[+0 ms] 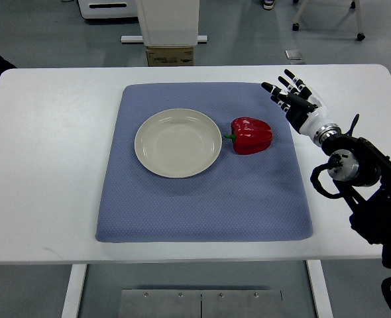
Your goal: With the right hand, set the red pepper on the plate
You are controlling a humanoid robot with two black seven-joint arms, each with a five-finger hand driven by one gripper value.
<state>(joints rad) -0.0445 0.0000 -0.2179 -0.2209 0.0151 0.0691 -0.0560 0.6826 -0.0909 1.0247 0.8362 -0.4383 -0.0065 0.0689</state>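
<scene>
Top view, single frame.

Surface (50,165): white, smooth, matte, with rounded corners. A blue-grey mat (202,205) lies across its middle; roughly square, soft rounded corners, fine dimpled weave, slight thickness visible at the near edge.

Plate (177,142): round, cream-coloured, shallow, with a plain raised rim and a smooth, faintly glossy finish. It sits on the left-centre of the mat.

Red pepper (252,135): glossy, lobed, blocky bell shape, lying on its side on the mat just beside the plate's right rim. Its short green stem points toward the plate and comes very close to the rim; contact cannot be judged.

Right robot hand (293,97): over the mat's far right corner, near the pepper but apart from it. Fingers (279,90) are black, segmented, extended and slightly fanned, pointing to the upper left; released, grasping nothing. Palm shell is white, joined to a metallic wrist ring, then a black forearm with looped cables that enters from the right edge.

Beyond the surface: grey floor, a cardboard box (169,55) at the foot of a white stand.
</scene>
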